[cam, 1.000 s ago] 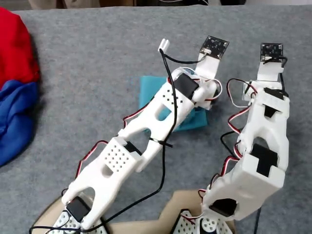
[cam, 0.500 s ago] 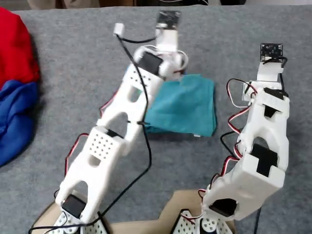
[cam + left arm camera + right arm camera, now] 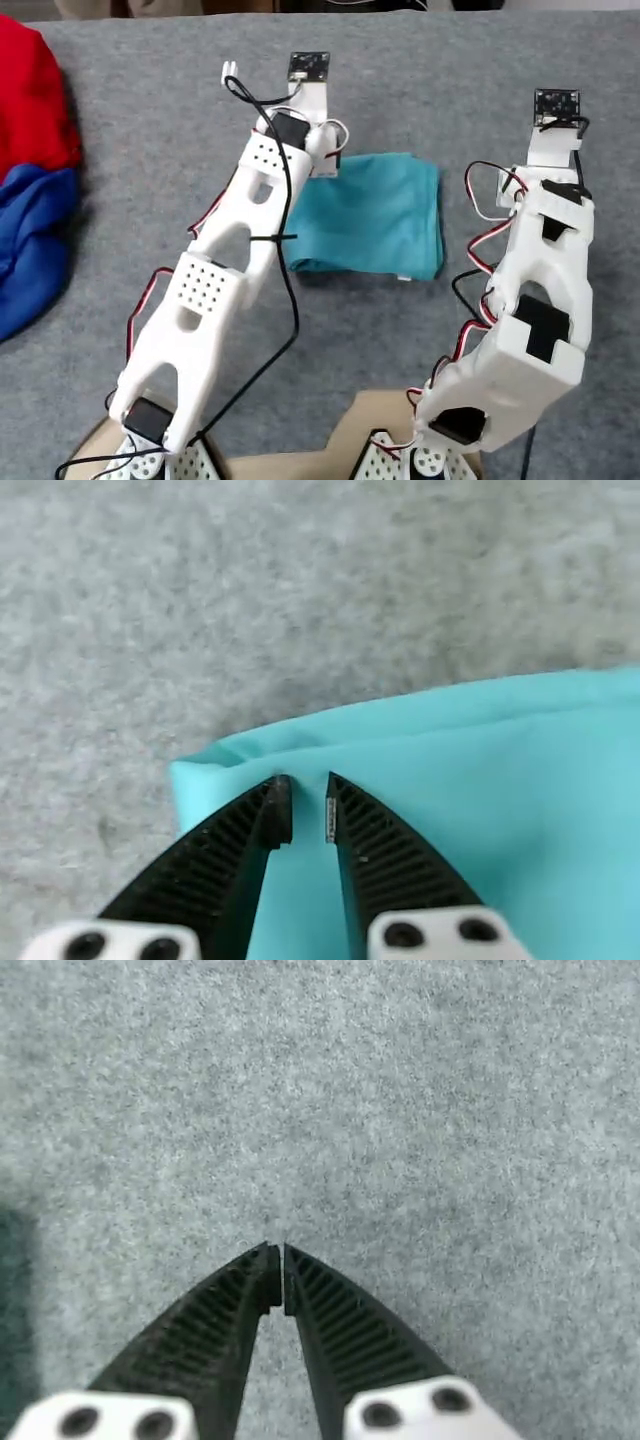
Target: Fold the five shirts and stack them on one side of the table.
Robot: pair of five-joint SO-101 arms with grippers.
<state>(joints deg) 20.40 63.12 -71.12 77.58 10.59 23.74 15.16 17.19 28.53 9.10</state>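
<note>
Aside, red shirt [image 3: 30, 95] touches blue shirt [image 3: 30, 240]; left pincer [image 3: 305, 810] ajar, right pincer [image 3: 277, 1280] closed.

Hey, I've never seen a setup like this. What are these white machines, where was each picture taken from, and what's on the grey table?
These are two robot arms, the left arm and right arm, seen from an overhead camera. The other two pictures come from cameras on their wrists, looking past the black hands. A folded teal shirt lies on the table, with red cloth and blue cloth bunched at one edge. The left hand is over the shirt's corner, slightly open, apparently holding nothing. The right hand is shut over the table.
</note>
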